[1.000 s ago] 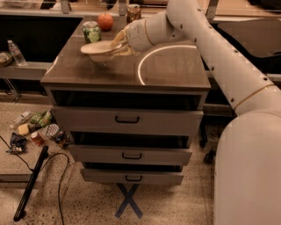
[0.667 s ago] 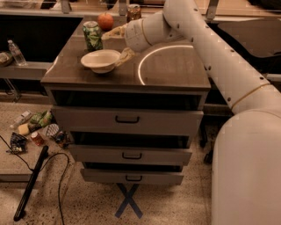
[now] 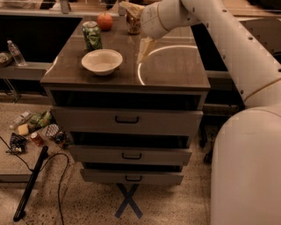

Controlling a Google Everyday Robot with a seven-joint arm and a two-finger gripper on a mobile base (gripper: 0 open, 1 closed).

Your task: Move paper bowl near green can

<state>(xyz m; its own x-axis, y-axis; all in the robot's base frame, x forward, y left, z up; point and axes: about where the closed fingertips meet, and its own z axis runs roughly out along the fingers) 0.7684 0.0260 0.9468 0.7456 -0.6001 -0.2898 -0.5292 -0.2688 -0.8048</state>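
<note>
The paper bowl [image 3: 102, 61], off-white and shallow, sits upright on the dark cabinet top [image 3: 175, 70] near its front left. The green can [image 3: 92, 36] stands upright just behind the bowl, a small gap away. My gripper [image 3: 137, 28] is raised above the cabinet top to the right of and behind the bowl. It is open and empty, with one beige finger [image 3: 128, 7] pointing up-left and the other [image 3: 144, 47] pointing down. It touches neither the bowl nor the can.
An orange-red round fruit [image 3: 105, 20] and a brownish-orange can [image 3: 133, 24] stand at the back of the top, the can right by my gripper. The cabinet has three drawers [image 3: 127, 119]. A water bottle [image 3: 15, 52] and floor clutter [image 3: 35, 129] lie to the left.
The bowl was held above the top, then set down in front of the green can and let go. My gripper has lifted and pulled back to the right.
</note>
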